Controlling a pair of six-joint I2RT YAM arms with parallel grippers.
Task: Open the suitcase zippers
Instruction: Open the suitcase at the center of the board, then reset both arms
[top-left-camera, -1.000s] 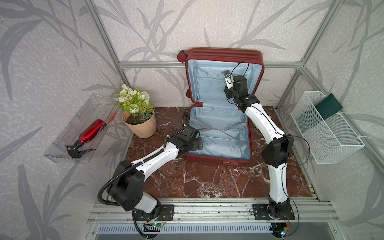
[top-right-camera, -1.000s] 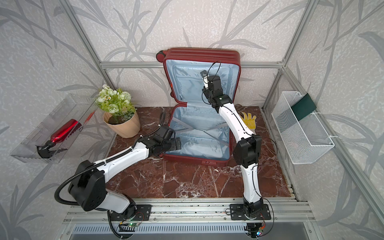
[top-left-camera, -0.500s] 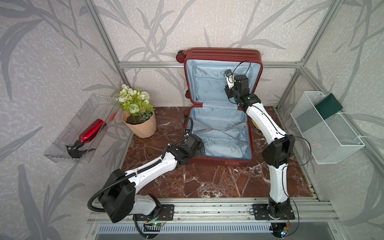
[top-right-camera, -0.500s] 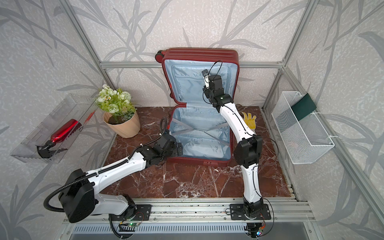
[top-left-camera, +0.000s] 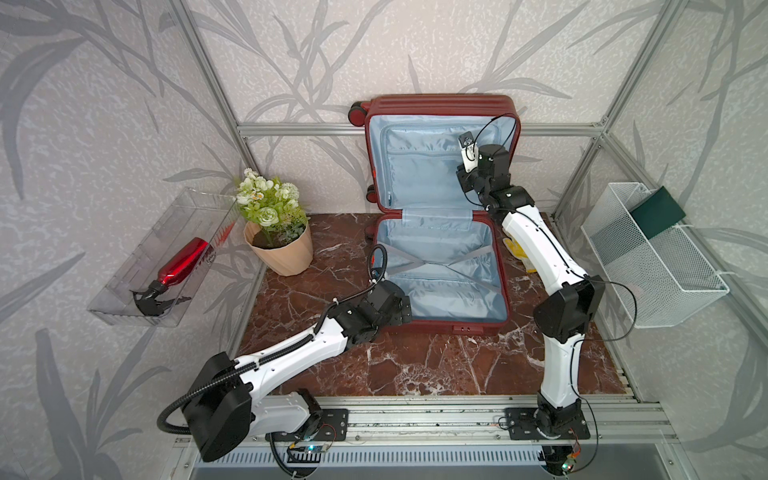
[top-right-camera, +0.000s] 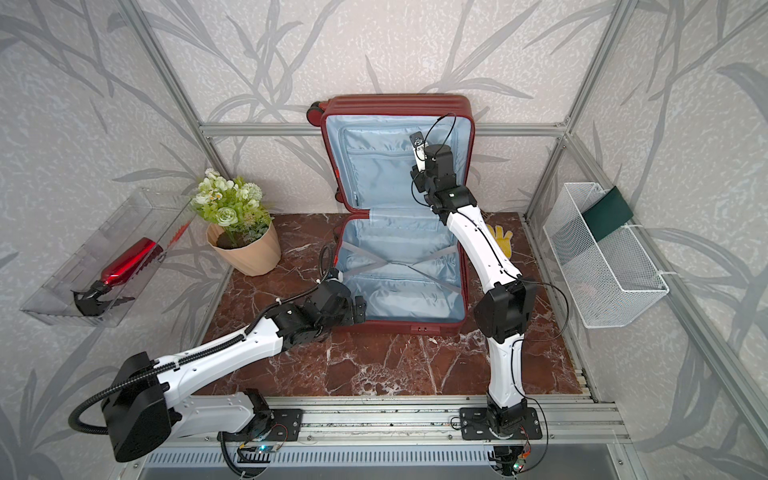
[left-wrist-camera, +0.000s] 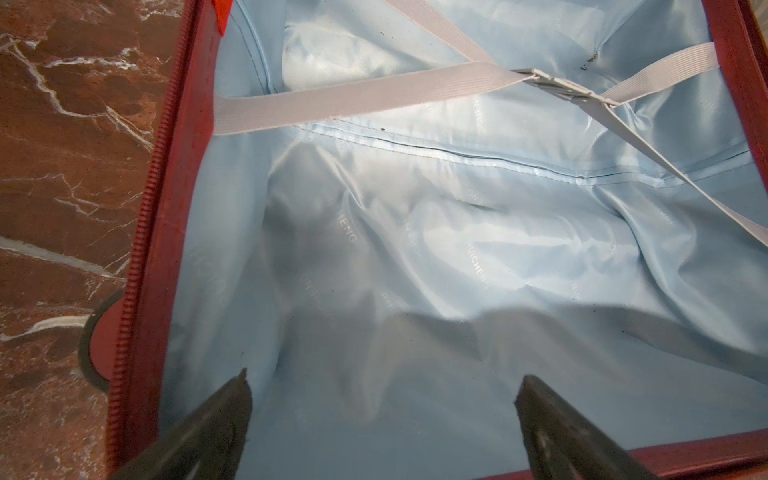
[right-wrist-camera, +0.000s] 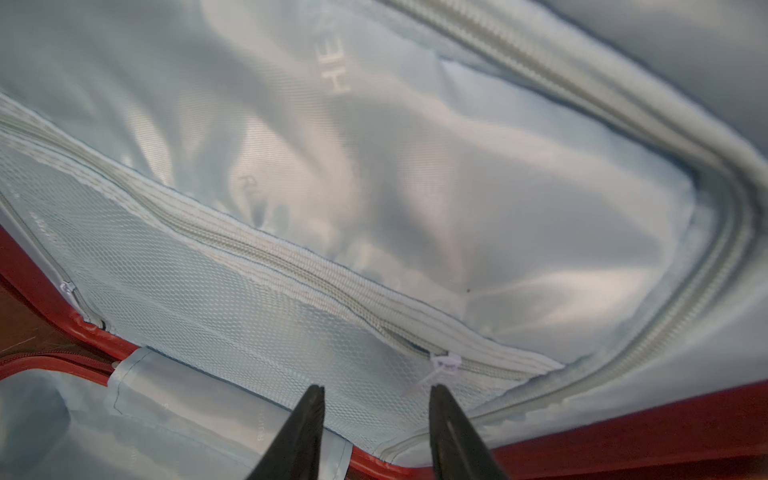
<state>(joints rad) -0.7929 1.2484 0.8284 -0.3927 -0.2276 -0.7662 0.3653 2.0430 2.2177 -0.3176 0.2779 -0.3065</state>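
The dark-red suitcase (top-left-camera: 440, 326) (top-right-camera: 395, 106) lies open on the marble table, its lid upright against the back wall and its pale blue lining showing. The zippers show as a dark-red toothed track (left-wrist-camera: 137, 257) along the base's rim. My left gripper (top-left-camera: 405, 309) (top-right-camera: 358, 309) (left-wrist-camera: 384, 374) hangs wide open over the base's front left corner, holding nothing. My right gripper (top-left-camera: 460, 178) (top-right-camera: 415, 178) (right-wrist-camera: 377, 387) is up at the lid's lining, its jaws partly open with nothing between them. A white pocket-zip pull (right-wrist-camera: 444, 361) sits just beyond one of its fingertips.
A potted flower plant (top-left-camera: 276, 224) stands left of the suitcase. A clear wall tray (top-left-camera: 124, 307) on the left holds a red bottle (top-left-camera: 183, 262). A white wire basket (top-left-camera: 652, 257) hangs on the right. A yellow glove (top-right-camera: 503, 241) lies behind my right arm.
My left arm has drawn back along the suitcase's left edge to its front corner. My right gripper's jaws have widened a little at the lid.
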